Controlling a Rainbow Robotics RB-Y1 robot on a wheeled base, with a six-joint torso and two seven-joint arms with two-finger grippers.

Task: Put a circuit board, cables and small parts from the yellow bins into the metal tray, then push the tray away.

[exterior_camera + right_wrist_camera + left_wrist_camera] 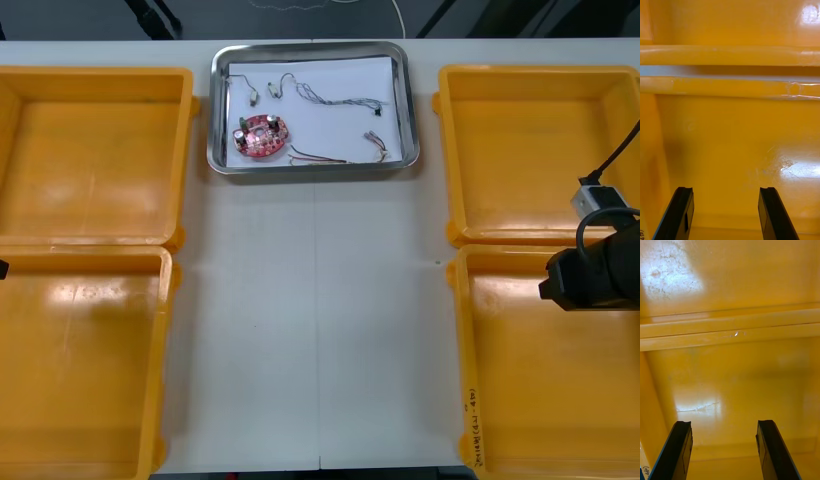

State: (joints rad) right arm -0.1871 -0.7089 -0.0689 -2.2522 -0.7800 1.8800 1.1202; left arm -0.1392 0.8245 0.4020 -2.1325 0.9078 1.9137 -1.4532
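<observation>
Metal tray (213,110) holds circuit board (261,137), cables (340,100) and small metal parts (272,89). It sits well ahead of both grippers, between them.

Right gripper (725,189) and left gripper (724,423): fingers apart, empty, each over a bare yellow bin (540,400).

Any push: meet the near rim centrally, low and slow.

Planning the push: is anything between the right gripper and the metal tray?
Only the walls of the two right yellow bins: the open right gripper hangs over the near one. Nothing lies on the table up to the metal tray.
</observation>
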